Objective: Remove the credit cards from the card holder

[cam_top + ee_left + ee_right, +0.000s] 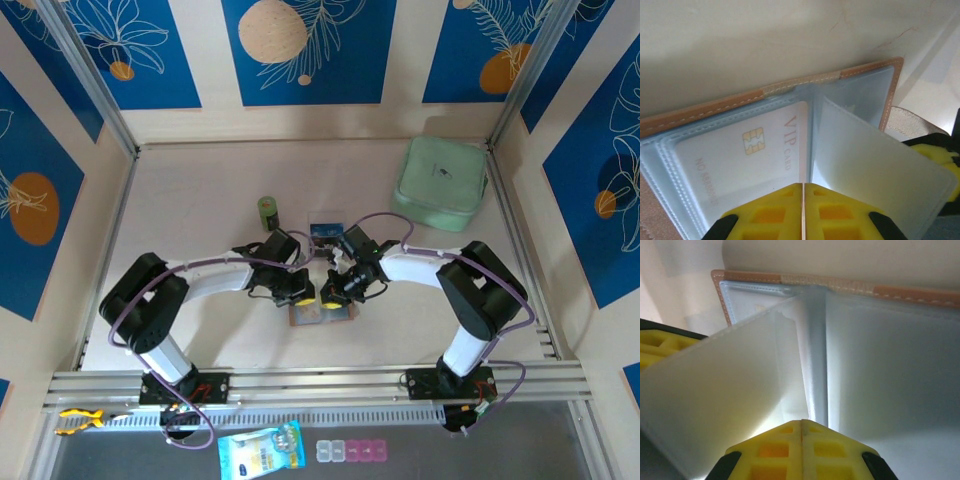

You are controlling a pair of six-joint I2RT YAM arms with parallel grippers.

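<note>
The card holder [322, 314] lies open on the table between both arms, with its tan border [715, 107] [910, 292] round clear sleeves. A pale pink card [740, 150] printed "VIP CARD" sits inside a sleeve. One frosted sleeve leaf [875, 165] [715, 390] stands lifted off the fold. My left gripper [303, 298] [803, 186] is slightly open at the fold. My right gripper [331, 297] [801, 422] is shut, its tips against the sleeves beside the fold. A blue card [326, 230] lies on the table just behind the holder.
A mint-green case [440, 183] sits at the back right. A small green cylinder [268, 210] stands behind the left gripper. Tall walls close the table on three sides. The two grippers are nearly touching over the holder.
</note>
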